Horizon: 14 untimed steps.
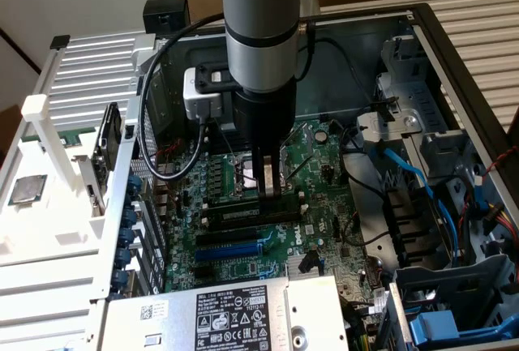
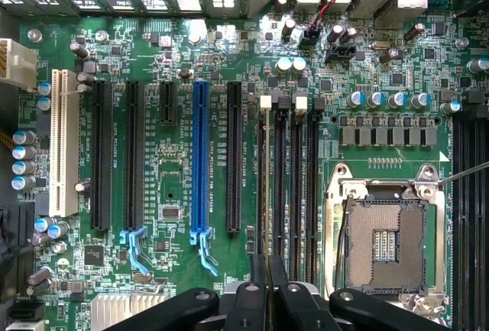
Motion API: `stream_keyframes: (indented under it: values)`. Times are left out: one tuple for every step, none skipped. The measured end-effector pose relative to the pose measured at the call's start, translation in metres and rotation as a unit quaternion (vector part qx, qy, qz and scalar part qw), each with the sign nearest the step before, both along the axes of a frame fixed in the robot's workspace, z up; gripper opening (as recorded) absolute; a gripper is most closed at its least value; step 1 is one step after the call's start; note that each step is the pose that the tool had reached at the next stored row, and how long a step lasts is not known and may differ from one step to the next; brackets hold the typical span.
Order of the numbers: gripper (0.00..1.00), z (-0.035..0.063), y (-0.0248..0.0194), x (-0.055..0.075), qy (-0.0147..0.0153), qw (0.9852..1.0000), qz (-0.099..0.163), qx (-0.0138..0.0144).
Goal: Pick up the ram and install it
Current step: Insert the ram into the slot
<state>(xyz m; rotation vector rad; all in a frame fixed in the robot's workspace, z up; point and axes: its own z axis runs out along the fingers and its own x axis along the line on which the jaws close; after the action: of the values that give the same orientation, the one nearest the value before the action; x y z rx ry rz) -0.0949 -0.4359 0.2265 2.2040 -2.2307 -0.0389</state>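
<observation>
Evidently the job is well into its install half. The gripper [image 2: 267, 289] stands low over the motherboard [image 2: 176, 193], its fingers drawn almost together and pinching a thin board between them: the ram [image 2: 264, 209], seen edge-on. It runs straight out from between the fingertips along the memory slot [image 2: 264, 155] directly beneath them.

In the exterior view the fingers reach down to the row of long dark slots just beside the processor socket [image 1: 247, 177], so the stick is off its resting place and lined up with its slot. That much of the task looks done.

What is left is less clear. I cannot tell whether the ram's lower edge is fully pressed home or only resting in the mouth of the slot. The white end clip [image 2: 265, 102] at the far end from the gripper gives no sure sign of being latched. To one side of the fingers, three neighbouring memory slots [image 2: 296, 170] lie empty.
</observation>
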Motion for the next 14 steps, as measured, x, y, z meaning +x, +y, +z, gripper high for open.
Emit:
stream_keyframes:
  values:
    - [0.12,0.0,0.0,0.0,0.0,1.0,0.0,0.0]
    - [0.12,0.0,0.0,0.0,0.0,1.0,0.0,0.0]
    - [0.12,0.0,0.0,0.0,0.0,1.0,0.0,0.0]
    - [0.12,-0.0001,-0.0002,0.0,0.0,1.0,0.0,0.0002]
    - [0.12,-0.0002,-0.0005,-0.0001,-0.0002,1.0,0.0,0.0004]
    - [0.12,-0.0002,-0.001,-0.0003,-0.0001,1.0,0.0,0.0003]
    - [0.14,-0.0001,-0.0016,-0.0004,0.0,1.0,0.0,0.0001]
    - [0.14,-0.0001,-0.0017,-0.0004,-0.0001,1.0,0.0,0.0002]
    - [0.2,-0.0001,-0.0017,-0.0004,-0.0001,1.0,0.0,0.0002]
    - [0.2,-0.0002,-0.0018,-0.0004,-0.0001,1.0,0.0,0.0002]
    - [0.2,-0.0002,-0.0018,-0.0004,0.0,1.0,0.0,0.0002]
    - [0.2,-0.0001,-0.0019,-0.0004,0.0,1.0,0.0,0.0001]
    - [0.2,-0.0002,-0.0019,-0.0005,0.0,1.0,0.0,0.0002]
    - [0.2,0.0,-0.002,-0.0007,0.0,1.0,0.0,0.0001]
